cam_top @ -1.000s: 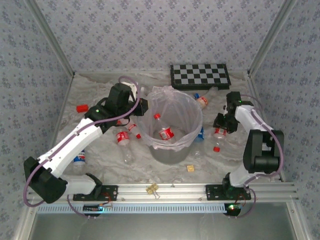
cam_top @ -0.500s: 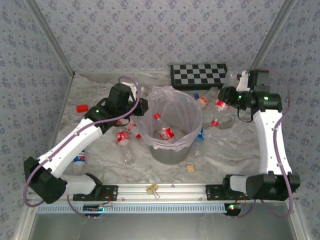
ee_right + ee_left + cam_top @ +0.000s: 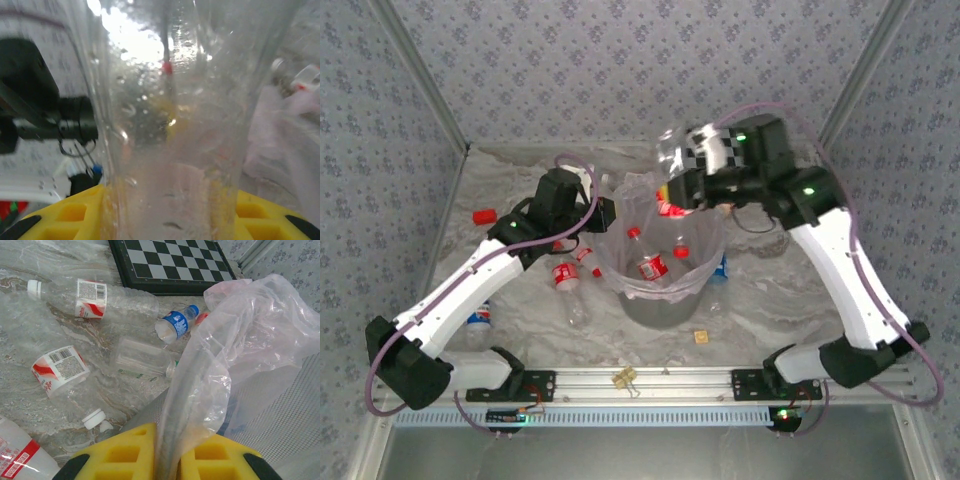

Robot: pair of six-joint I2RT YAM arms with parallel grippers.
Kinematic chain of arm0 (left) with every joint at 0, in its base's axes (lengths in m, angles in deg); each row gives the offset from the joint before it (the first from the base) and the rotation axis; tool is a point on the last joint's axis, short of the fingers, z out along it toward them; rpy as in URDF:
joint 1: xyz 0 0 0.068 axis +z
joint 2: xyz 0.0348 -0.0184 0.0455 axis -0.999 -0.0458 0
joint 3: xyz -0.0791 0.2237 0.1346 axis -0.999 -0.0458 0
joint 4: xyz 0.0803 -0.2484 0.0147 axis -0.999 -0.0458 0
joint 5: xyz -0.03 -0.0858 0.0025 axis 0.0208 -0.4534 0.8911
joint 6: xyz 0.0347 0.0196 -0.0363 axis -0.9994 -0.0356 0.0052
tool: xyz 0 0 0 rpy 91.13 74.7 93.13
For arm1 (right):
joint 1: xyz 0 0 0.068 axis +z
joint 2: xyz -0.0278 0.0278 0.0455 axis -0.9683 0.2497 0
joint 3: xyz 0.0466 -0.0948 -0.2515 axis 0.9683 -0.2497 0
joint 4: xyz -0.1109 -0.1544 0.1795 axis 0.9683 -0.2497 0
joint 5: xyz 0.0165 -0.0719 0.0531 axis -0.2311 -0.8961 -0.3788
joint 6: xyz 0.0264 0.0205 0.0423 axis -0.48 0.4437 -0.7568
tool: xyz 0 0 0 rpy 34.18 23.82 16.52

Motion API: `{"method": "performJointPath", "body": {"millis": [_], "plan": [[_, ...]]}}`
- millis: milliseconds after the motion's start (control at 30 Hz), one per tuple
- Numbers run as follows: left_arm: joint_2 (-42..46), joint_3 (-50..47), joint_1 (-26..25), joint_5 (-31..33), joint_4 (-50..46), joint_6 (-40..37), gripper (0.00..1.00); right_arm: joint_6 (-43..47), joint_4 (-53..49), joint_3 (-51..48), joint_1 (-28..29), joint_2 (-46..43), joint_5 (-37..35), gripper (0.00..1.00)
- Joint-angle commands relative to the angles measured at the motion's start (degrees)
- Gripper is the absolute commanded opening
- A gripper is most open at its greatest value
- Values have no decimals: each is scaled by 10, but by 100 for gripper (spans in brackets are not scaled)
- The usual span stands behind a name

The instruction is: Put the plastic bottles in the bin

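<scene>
right gripper (image 3: 683, 188) swung over bin (image 3: 658, 306), clenched on clear bottle (image 3: 170, 125), left gripper (image 3: 167, 452) pinching bag (image 3: 240, 340)

Bin (image 3: 658, 308): round, grey, upright at the table's centre, lined with a clear pinkish bag (image 3: 708, 228) folded over the rim. Inside, a red-labelled bottle (image 3: 653, 267) with a red cap is seen lying tilted.

Clear bottle (image 3: 672, 160): held in the air above the bin's far rim, blurred. Droplets are noted on its transparent wall in the right wrist view (image 3: 175, 150).

On the table, lying on their sides:
- two red-labelled bottles (image 3: 565, 275) just left of the bin
- a blue-labelled bottle (image 3: 480, 318) well apart to the left
- a white-capped bottle (image 3: 92, 295), a blue-capped bottle (image 3: 176, 326) and a crushed bottle (image 3: 57, 371) near the bin
</scene>
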Motion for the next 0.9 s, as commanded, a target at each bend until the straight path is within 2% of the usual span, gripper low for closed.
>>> {"method": "performJointPath", "body": {"millis": [0, 167, 367, 467, 600, 700, 767, 867], "plan": [[3, -13, 0, 20, -27, -9, 9, 83, -68, -4, 65, 33, -111, 36], [4, -9, 3, 26, -35, -8, 9, 94, -86, -48, 95, 65, -163, 27], [4, -12, 7, 33, -32, -4, 8, 103, -103, -94, 113, 98, -220, 28], [2, -12, 7, 31, -32, -3, 8, 91, -96, -116, 113, 117, -242, 31], [0, -14, 7, 30, -32, -1, 8, 79, -88, -127, 115, 147, -253, 45], [1, -14, 7, 30, -33, 0, 8, 77, -81, -134, 117, 160, -254, 65], [1, -16, 7, 29, -35, -1, 8, 78, -71, -138, 118, 163, -257, 74], [3, -20, 7, 28, -35, 1, 8, 78, -68, -135, 119, 161, -263, 83]]}}
